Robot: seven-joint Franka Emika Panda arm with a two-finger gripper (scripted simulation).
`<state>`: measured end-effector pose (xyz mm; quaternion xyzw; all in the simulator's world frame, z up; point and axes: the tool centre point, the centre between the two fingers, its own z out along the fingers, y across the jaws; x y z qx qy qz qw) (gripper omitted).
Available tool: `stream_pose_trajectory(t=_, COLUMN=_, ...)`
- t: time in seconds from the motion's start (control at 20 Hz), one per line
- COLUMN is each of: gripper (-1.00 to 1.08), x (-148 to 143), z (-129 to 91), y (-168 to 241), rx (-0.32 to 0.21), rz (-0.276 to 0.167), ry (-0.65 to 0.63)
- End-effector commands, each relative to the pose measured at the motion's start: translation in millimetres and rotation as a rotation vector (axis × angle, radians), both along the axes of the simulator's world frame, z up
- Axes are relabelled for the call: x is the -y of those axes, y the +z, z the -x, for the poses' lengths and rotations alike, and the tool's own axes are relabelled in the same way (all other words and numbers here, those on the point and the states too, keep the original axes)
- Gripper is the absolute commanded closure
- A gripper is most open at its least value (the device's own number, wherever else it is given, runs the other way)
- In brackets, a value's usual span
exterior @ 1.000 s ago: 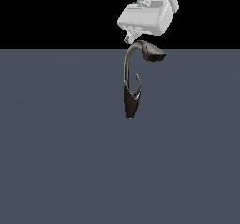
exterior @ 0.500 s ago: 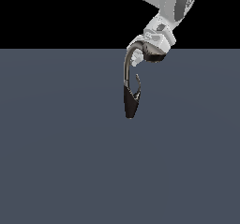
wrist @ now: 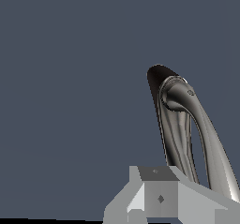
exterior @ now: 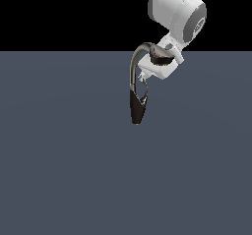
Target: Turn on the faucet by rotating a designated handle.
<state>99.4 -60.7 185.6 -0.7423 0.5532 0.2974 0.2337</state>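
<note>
grey floor [exterior: 59,170] open all round | faucet [exterior: 134,81] | fingers [exterior: 145,75] beside handle [exterior: 144,92]

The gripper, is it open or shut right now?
Cannot tell. In the exterior view the gripper sits beside the faucet neck, fingers too small to separate. The wrist view shows one finger, not the gap.

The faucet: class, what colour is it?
The faucet is dark grey-black with a metallic sheen; the wrist view shows the shine best.
</note>
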Motion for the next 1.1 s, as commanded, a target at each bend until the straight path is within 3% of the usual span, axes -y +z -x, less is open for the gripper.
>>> stream_pose_trajectory(t=0.0, gripper=1.08, x=1.1, z=-1.9, y=-5.2, rx=-0.008, rz=-0.005, ry=-0.012)
stream_pose_trajectory(t=0.35, gripper=1.08, x=1.6, z=-2.2, y=-7.5, rx=-0.012, rz=-0.007, ry=-0.016)
stream_pose_trajectory(t=1.05, gripper=1.08, x=2.4, z=28.7, y=-0.7, rx=-0.012, rz=-0.007, ry=-0.016)
